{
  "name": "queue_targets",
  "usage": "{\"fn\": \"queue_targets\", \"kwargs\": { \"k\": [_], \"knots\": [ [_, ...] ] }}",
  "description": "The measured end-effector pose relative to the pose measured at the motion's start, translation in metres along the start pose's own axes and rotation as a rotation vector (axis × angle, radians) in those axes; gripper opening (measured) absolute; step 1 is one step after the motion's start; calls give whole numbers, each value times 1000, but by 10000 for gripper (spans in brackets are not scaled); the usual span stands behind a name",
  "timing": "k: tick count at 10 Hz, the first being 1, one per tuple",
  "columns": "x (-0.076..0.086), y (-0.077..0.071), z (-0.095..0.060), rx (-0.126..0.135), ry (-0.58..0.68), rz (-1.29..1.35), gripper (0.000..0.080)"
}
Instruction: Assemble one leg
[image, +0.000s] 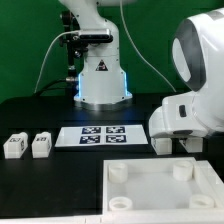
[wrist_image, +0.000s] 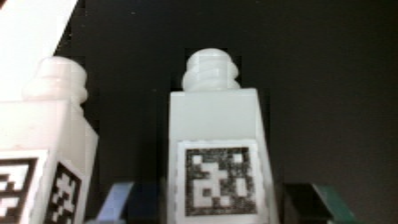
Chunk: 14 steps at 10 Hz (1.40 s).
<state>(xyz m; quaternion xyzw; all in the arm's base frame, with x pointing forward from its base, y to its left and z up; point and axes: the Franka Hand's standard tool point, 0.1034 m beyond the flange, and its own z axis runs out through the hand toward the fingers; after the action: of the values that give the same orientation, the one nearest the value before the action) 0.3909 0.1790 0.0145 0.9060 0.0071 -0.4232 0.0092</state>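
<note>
In the wrist view a white leg with a rounded tip and a black-and-white tag lies between my fingers. My gripper is open, with a dark gap between the leg and each finger. A second leg like it lies close beside the first. In the exterior view my gripper is low over the table to the right of the marker board, and it partly hides these two legs. Two more legs stand at the exterior view's left.
The marker board lies in the middle of the black table. The large white square panel with round corner sockets lies in front, just below my gripper. The robot base stands behind.
</note>
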Motion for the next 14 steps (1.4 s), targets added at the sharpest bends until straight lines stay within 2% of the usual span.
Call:
{"fn": "queue_targets", "kwargs": {
  "k": [8,9,11,12,13,14],
  "knots": [
    [0,1,-2,0,1,-2,290],
    [-2,3,-16,1,6,-7,290],
    [-8,18,-63,5,78,-71,290],
    [-9,30,-92,20,141,-90,290],
    [-8,41,-122,33,272,-116,290],
    [-17,52,-142,35,364,-130,290]
  ]
}}
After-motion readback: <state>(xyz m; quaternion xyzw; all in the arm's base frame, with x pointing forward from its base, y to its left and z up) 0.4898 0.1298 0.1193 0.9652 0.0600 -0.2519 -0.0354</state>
